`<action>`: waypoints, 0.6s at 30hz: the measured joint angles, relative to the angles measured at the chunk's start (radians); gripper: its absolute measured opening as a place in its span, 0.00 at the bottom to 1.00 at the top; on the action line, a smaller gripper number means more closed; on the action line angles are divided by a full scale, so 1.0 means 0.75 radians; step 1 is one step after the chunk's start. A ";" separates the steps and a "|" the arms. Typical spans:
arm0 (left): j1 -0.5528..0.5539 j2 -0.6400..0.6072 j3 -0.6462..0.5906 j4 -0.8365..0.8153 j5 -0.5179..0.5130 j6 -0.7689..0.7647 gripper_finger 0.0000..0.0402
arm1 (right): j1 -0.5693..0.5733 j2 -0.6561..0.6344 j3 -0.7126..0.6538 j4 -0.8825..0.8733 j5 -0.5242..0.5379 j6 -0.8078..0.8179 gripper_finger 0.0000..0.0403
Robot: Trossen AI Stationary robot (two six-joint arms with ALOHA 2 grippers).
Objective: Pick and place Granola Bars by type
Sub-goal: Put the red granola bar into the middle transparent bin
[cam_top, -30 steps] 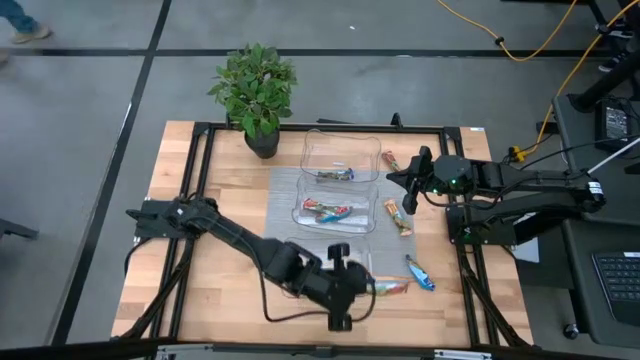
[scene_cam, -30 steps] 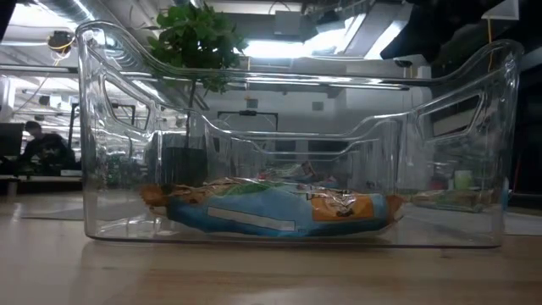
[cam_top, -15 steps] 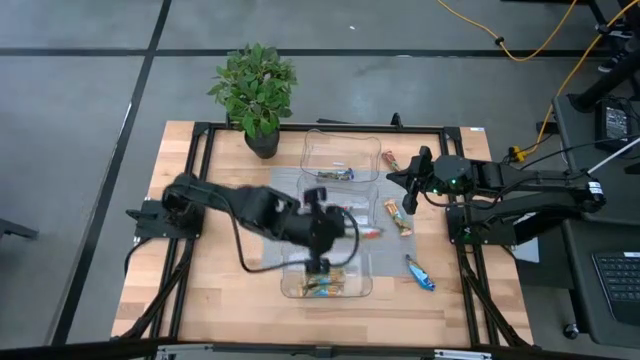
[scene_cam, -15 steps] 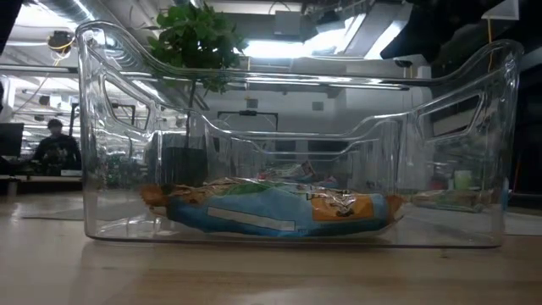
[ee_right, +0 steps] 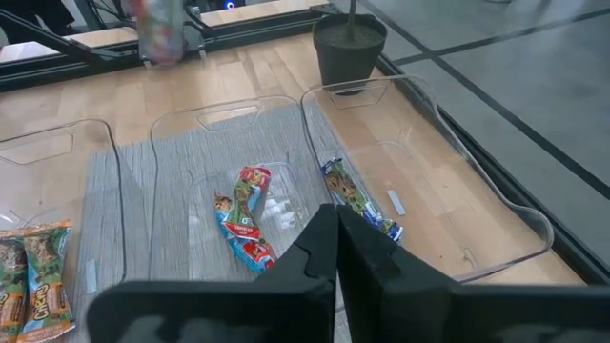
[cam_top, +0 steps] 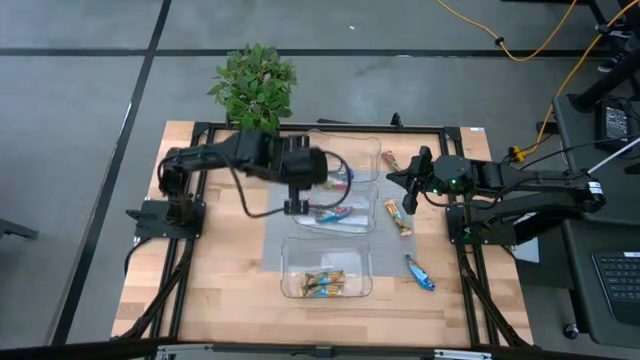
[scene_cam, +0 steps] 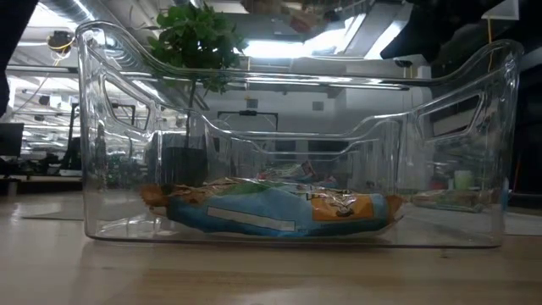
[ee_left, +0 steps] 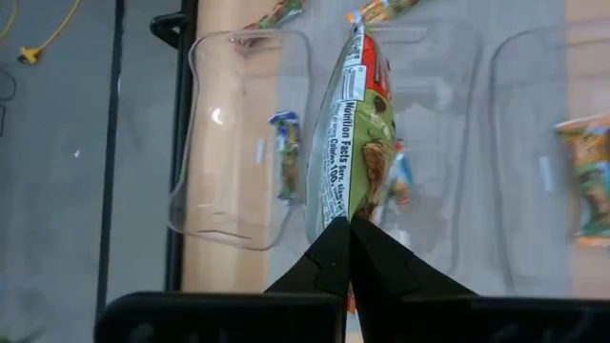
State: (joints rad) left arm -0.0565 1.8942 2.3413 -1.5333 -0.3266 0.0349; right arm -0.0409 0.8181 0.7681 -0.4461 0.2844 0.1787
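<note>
My left gripper (cam_top: 320, 186) hovers over the far and middle clear trays, shut on a green-and-red granola bar (ee_left: 351, 124). Below it, the far tray (ee_left: 205, 133) holds a blue-silver bar (ee_left: 286, 155), the middle tray (ee_right: 191, 152) holds red-multicoloured bars (ee_right: 243, 221), and the near tray (cam_top: 290, 270) holds orange-gold bars (cam_top: 326, 284). Three more bars lie on the table at the right (cam_top: 390, 160), (cam_top: 398, 216), (cam_top: 420, 272). My right gripper (cam_top: 408, 192) waits shut above the table's right side, next to those bars. My left gripper pinches the green-and-red bar by one end of its wrapper (ee_left: 341, 211) between its two fingertips (ee_left: 319, 252). The bar runs on from the fingers in line with them, toward the table's right. It is lifted clear, above the trays.
A potted plant (cam_top: 255, 90) stands at the table's far edge, just left of the far tray. A grey mat (cam_top: 275, 225) lies under the trays. Bare wood shows at the table's near left. In the low view the near tray (scene_cam: 110, 169) fills the picture.
My left gripper, shut on the bar the whole time, has swung from the table's near side beside the near tray toward the far edge, passing over the near tray and stopping above the middle and far trays. The bar has travelled with it. My right arm has kept still.
</note>
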 joint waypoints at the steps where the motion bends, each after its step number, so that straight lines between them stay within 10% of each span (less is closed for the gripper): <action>1: 0.028 0.002 -0.003 0.009 0.020 0.038 0.01 | 0.000 0.000 0.000 0.000 0.000 0.000 0.02; 18: 0.299 0.016 -0.522 0.574 0.403 0.148 0.00 | 0.000 0.000 0.000 0.000 0.000 0.000 0.02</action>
State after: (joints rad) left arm 0.1676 1.9064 1.9496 -1.1030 -0.0247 0.1460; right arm -0.0408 0.8181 0.7681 -0.4461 0.2844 0.1787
